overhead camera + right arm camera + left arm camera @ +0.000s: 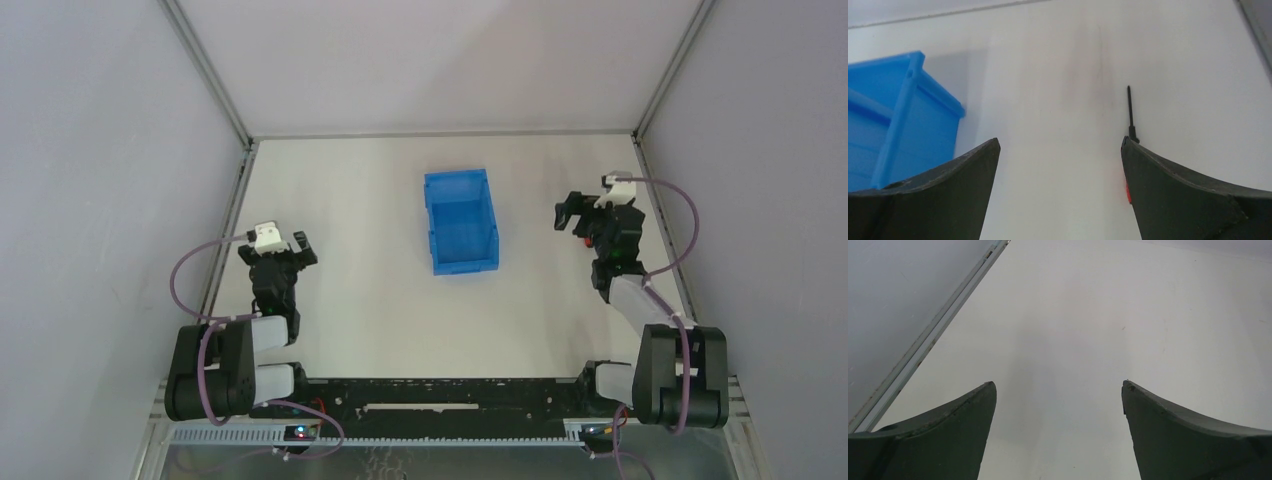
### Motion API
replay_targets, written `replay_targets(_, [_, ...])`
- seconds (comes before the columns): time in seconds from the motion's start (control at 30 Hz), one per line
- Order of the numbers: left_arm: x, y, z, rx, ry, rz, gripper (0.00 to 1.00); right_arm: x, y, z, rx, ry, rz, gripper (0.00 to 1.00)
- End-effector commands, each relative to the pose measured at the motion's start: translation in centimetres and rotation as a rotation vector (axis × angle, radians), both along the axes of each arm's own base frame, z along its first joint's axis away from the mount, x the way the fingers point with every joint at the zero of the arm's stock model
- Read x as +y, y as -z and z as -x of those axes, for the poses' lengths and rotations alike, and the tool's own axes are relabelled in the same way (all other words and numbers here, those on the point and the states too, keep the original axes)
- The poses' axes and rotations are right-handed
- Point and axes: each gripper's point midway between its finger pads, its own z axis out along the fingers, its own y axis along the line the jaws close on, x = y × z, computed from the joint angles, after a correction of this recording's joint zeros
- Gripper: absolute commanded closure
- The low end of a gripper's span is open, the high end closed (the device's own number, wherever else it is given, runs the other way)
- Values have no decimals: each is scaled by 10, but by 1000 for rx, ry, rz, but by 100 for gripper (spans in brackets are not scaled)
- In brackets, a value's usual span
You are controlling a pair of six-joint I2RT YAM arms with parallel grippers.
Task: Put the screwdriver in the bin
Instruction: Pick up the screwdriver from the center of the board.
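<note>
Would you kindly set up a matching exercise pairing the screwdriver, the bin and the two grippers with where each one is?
1 screwdriver
2 bin
3 left gripper
4 right gripper

A open, over bare table by the left wall
B mid-table, blue
C lying on the table, partly behind a finger
D open, bin to its left

Pairs: 1-C, 2-B, 3-A, 4-D

The bin [461,225] is blue, the screwdriver [1131,111] red-handled (shaft black).
</note>
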Motion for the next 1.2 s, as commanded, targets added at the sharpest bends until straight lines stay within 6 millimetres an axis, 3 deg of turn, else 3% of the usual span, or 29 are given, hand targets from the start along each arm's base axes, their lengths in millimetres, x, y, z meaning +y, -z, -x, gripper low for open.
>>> replay_targets(0.0, [-1, -31, -12, -89, 5, -22, 0, -11, -44, -10, -33, 63, 15, 0])
replay_targets(0.17, [0, -31, -12, -90, 4, -23, 0, -15, -74, -6, 30, 81, 34, 1])
replay_targets(0.3, [-1, -31, -12, -90, 4, -22, 0, -21, -88, 3, 190, 127, 20, 2])
replay_targets(0.47, [-1, -31, -12, -90, 5, -22, 0, -23, -89, 17, 430, 163, -27, 2])
replay_targets(0.67, [0, -31, -12, -89, 3, -22, 0, -29, -95, 16, 563, 181, -29, 1])
replay_targets(1.17, [-1, -31, -12, -89, 4, -22, 0, -49, -52, -17, 767, 198, 69, 2])
